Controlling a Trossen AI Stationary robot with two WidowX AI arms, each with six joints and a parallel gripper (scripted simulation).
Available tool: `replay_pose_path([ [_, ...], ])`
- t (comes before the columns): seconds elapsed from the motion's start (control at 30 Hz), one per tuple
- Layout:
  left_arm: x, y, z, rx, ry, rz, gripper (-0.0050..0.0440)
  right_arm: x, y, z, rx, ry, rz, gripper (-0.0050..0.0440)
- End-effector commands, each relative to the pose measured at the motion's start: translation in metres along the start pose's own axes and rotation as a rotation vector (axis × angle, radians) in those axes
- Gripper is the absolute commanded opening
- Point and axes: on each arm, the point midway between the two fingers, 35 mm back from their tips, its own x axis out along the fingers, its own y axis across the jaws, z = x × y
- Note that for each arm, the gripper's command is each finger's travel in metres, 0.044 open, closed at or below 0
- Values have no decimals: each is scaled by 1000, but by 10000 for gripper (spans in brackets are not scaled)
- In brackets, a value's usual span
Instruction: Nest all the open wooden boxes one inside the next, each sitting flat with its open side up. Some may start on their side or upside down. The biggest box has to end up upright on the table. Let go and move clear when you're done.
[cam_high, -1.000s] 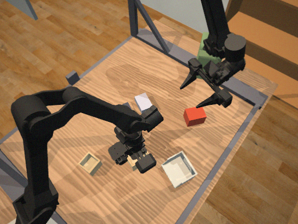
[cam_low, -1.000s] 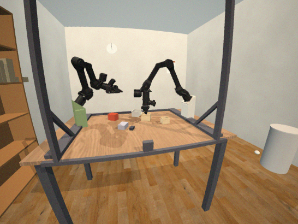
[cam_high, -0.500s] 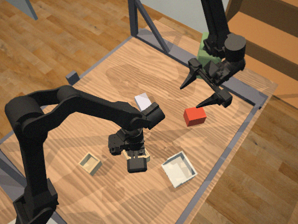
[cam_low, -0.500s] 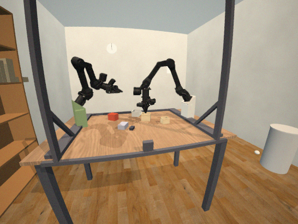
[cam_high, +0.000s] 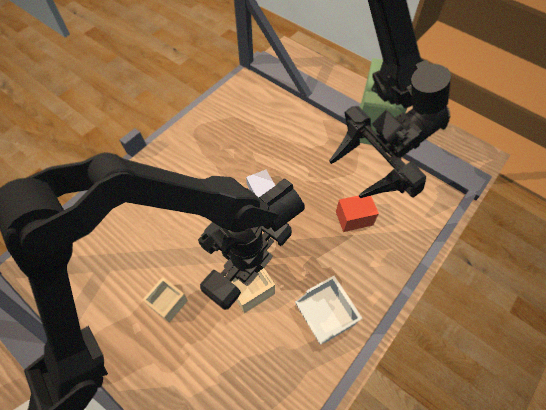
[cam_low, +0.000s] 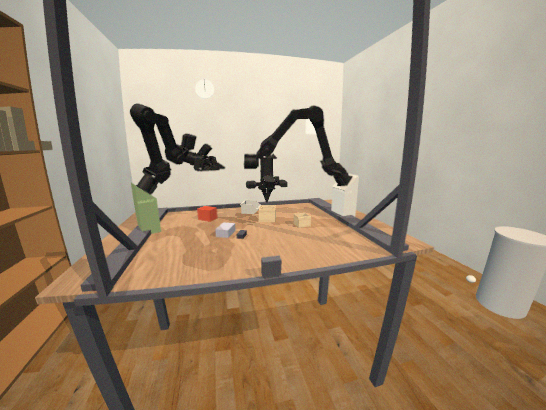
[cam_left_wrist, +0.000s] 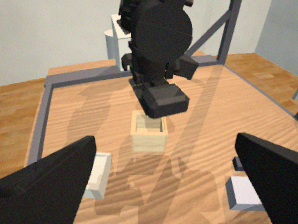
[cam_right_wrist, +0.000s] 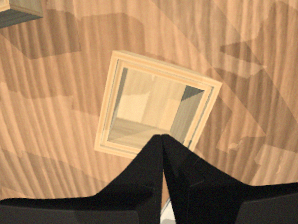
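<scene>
The large pale box (cam_high: 325, 316) (cam_low: 249, 207) (cam_left_wrist: 101, 175) stands open side up. A tan box (cam_high: 257, 297) (cam_low: 267, 215) (cam_left_wrist: 148, 143) (cam_right_wrist: 165, 68) stands upright between it and the small tan box (cam_high: 165, 301) (cam_low: 302, 221) (cam_right_wrist: 19, 18), also open side up. In the right wrist view the middle box shows a double rim, as of a slightly smaller box nested inside. My right gripper (cam_low: 267, 199) (cam_right_wrist: 160, 141) is shut and empty above the middle box; its tips are hidden in the top view. My left gripper (cam_high: 346, 179) (cam_left_wrist: 166, 141) is open, empty and high, near the red block.
The red block (cam_high: 356, 214) (cam_low: 207, 214) lies below the left gripper. A lavender block (cam_high: 260, 183) (cam_low: 225, 230) (cam_left_wrist: 244, 194) and a small dark block (cam_low: 242, 234) lie beyond the right arm. A green box (cam_high: 372, 95) (cam_low: 147, 214) and a white container (cam_low: 343, 200) stand at opposite table sides.
</scene>
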Motion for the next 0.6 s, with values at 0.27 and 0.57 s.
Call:
replay_pose_path([
  [0.27, 1, 1, 7, 30, -10, -1, 400, -30, -8, 3, 589, -1, -38, -50],
  [0.57, 1, 1, 7, 30, -10, -1, 400, -46, -6, 4, 1068, -11, -33, -50],
])
